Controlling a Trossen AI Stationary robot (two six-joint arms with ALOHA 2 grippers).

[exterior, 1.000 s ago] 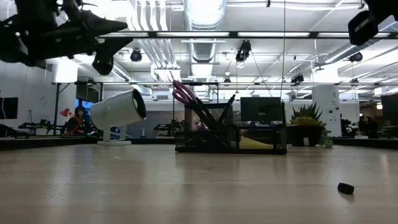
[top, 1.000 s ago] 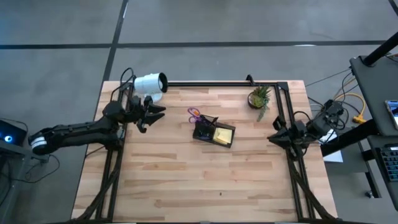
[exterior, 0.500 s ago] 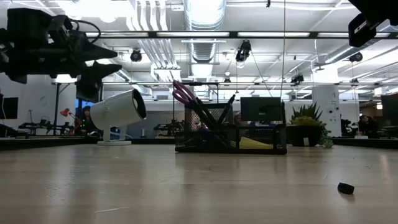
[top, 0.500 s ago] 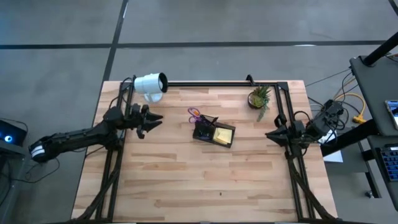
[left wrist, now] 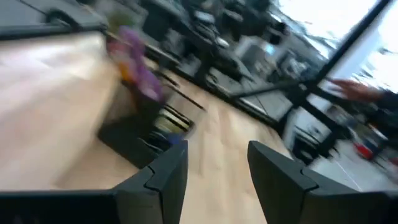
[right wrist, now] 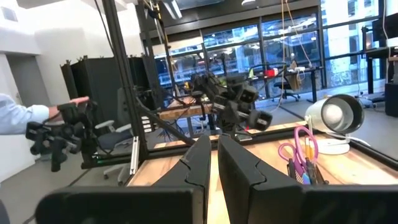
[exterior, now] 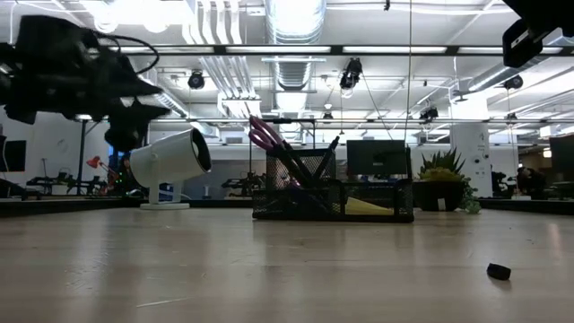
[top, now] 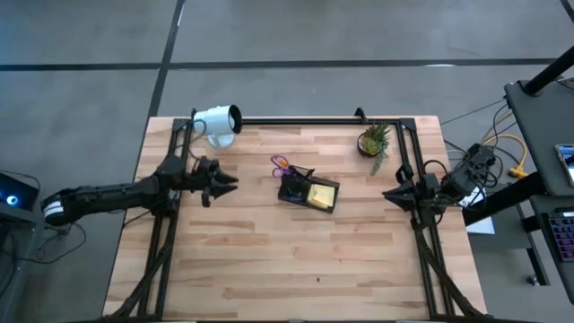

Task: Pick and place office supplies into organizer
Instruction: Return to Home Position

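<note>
With the black mesh organizer [top: 296, 191] loaded just 12 o'clock of table [top: 269, 260] centre, I'd pull my empty, spread-open left gripper [top: 229, 183] from its 9 o'clock straight back, keeping off the white lamp [top: 215, 121] at 11; the right gripper [top: 391, 196] is parked pinched-closed at 3.

Black mesh organizer [top: 296, 190] upright near middle of wooden table [top: 269, 260], turned slightly askew to table edges. Purple-handled scissors [top: 281, 164] stand in taller compartment, handles up, leaning away from sticky-note side. Dark pen [exterior: 325, 149] beside them, tilted opposite way. Yellow sticky notes [top: 325, 194] lie flat in low compartment. Small dark piece [exterior: 499, 271] (clip or eraser, cannot tell) lies alone on tabletop, well apart from organizer.
</note>
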